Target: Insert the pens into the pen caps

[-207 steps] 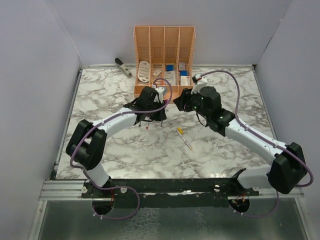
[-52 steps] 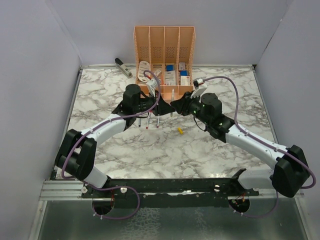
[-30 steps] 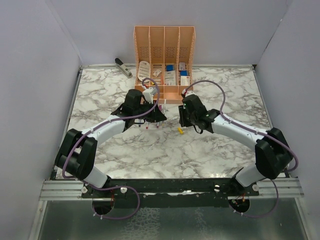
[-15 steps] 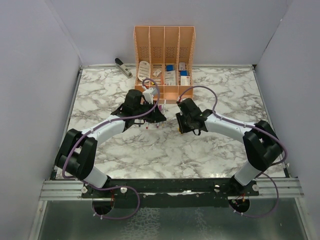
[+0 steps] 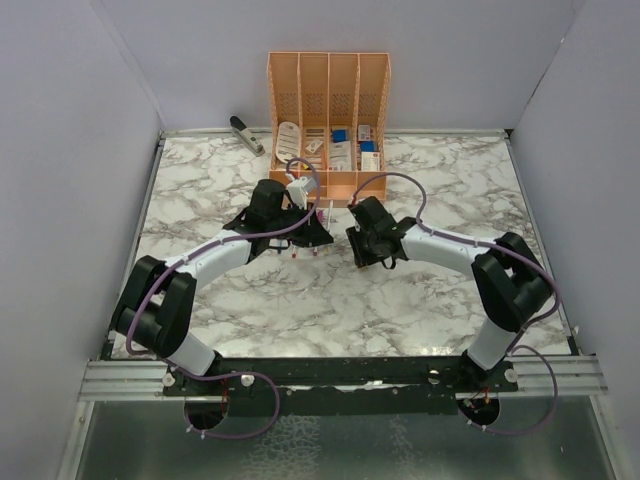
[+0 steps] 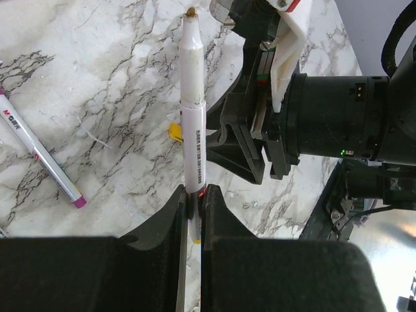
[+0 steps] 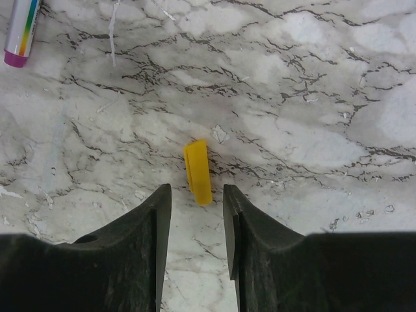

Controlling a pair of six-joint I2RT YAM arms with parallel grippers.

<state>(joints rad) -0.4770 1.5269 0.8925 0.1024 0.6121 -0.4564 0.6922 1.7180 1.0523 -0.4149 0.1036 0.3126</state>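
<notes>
Left hand (image 6: pixel 192 198) was clamped on a white pen (image 6: pixel 193 97), its tip exposed. Right hand (image 7: pixel 194 194) stood partly open over the yellow cap (image 7: pixel 196 169), lying untouched on the marble worktop (image 7: pixel 312 97).

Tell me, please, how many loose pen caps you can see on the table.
1: a yellow cap lies on the marble table, its near end between the fingertips of the open right claw. Other caps may be hidden from view.
</notes>
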